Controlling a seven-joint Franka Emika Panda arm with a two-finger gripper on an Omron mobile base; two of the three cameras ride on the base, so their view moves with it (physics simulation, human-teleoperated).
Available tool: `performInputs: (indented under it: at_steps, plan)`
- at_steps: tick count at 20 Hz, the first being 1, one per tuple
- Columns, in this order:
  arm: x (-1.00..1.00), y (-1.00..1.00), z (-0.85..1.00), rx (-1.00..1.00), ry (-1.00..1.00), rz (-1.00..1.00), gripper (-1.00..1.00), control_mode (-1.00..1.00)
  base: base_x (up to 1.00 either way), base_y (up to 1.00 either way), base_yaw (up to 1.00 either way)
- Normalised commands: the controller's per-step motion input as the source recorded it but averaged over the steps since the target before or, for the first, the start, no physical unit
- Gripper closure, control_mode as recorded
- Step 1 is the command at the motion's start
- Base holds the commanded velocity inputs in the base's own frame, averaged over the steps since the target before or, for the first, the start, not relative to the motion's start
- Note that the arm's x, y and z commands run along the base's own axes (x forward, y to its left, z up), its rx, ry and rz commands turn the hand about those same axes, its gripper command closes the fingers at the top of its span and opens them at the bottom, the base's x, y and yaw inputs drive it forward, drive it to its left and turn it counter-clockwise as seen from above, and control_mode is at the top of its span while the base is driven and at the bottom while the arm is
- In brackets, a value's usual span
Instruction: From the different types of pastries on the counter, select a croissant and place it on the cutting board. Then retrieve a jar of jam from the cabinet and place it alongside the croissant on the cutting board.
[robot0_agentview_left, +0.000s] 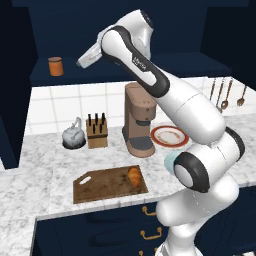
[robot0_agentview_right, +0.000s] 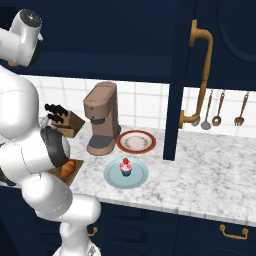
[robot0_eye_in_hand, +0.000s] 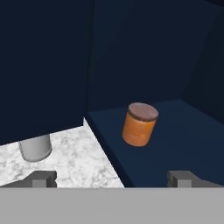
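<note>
Nearest the front edge of the counter (robot0_agentview_left: 30, 185) lies the cutting board (robot0_agentview_left: 100, 187), flat and dark brown, its light handle slot at the left end. The croissant (robot0_agentview_left: 134, 176) rests on the board close to its right end, and in the right base view it shows as an orange curl (robot0_agentview_right: 66, 169) half hidden behind the arm. Just right of the board, a pale blue plate (robot0_agentview_right: 137, 177) carries the pink-frosted cupcake (robot0_agentview_right: 126, 167) with its red cherry. Farther back, toward the tiled wall, stand a grey kettle (robot0_agentview_left: 74, 136), a wooden knife block (robot0_agentview_left: 97, 133), a brown coffee machine (robot0_agentview_left: 138, 120) and an orange-rimmed plate (robot0_agentview_left: 169, 136), in that order from left to right. Above them, the cabinet (robot0_agentview_left: 125, 70) opens onto a recessed navy shelf, where the jar of jam (robot0_agentview_left: 55, 66) stands upright near the left end. The gripper (robot0_eye_in_hand: 112, 178) is raised to shelf height and faces the jar (robot0_eye_in_hand: 139, 124), well apart from it; its two fingers stand wide apart with nothing between them. The jar sits a little back from the shelf's front edge.
</note>
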Motion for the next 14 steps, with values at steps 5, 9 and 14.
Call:
performInputs:
  at_steps: [5, 9, 14]
  plan:
    - [0.18, 0.3, -0.01, 0.0, 0.0, 0.0, -1.0, -1.0, 0.0, 0.0, 0.0]
    - [0.3, 0.24, -0.15, 0.0, 0.0, 0.0, -1.0, -1.0, 0.0, 0.0, 0.0]
    - [0.36, 0.17, -0.21, 0.0, 0.0, 0.0, -1.0, -1.0, 0.0, 0.0, 0.0]
